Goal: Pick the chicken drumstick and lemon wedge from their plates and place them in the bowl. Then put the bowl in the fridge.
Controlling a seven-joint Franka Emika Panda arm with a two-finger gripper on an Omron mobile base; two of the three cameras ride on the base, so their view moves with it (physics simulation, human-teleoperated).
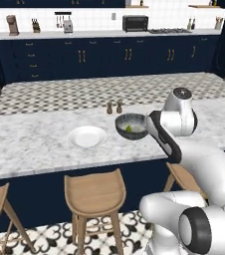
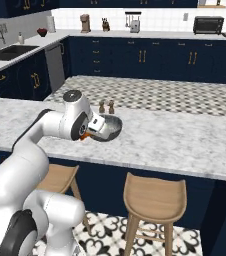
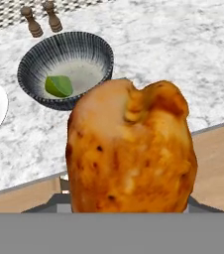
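My end effector (image 2: 88, 133) carries the orange-brown chicken drumstick (image 3: 131, 154) near the dark grey ribbed bowl (image 3: 34, 59).

The bowl stands on the white marble bench (image 1: 35, 139) and contains the green-yellow lemon wedge (image 3: 58, 86) on its pale speckled floor. My end effector is clamped on the drumstick, which in the hand view stands lengthwise, fat rounded end toward the camera, above the bench edge and just short of the bowl. A flat white plate (image 1: 87, 136) lies bare just beside the bowl. Two small brown shakers (image 3: 43, 19) stand behind the bowl; wooden stools (image 1: 95, 191) line the bench front.
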